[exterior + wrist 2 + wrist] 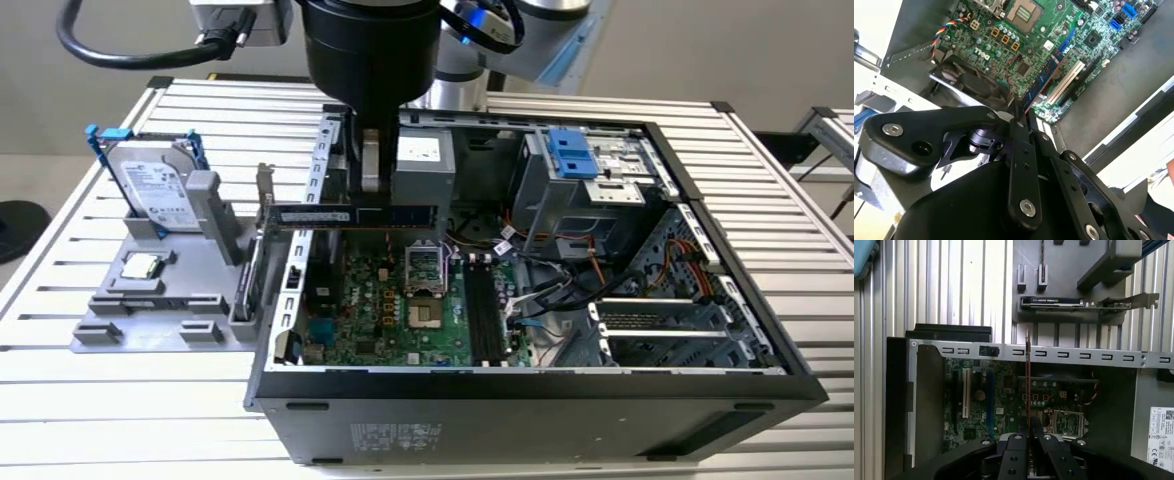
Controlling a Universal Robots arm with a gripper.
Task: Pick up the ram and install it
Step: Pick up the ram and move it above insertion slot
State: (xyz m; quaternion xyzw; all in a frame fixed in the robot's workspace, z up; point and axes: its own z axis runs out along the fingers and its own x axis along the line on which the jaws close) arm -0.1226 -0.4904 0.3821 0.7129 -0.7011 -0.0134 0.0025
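Observation:
My gripper (368, 185) hangs over the open computer case (534, 385), shut on the ram (354, 215). The ram is a long dark stick held level and on edge above the case's rear wall and the green motherboard (380, 300). In the first wrist view it shows edge-on as a thin strip (1027, 370) (1045, 79) running out from between the fingers (1019, 440) (1015, 125). The black memory slots (478, 312) lie on the board beside the processor socket (423, 268), lower than the stick and toward the exterior view's right of it.
A grey fixture (147, 310) on the exterior view's left carries a hard drive with blue brackets (151, 185) and a small silver processor chip (143, 266). A card (1051, 301) rests in the fixture. Cables, drive bays (587, 170) and a power supply (427, 160) crowd the case.

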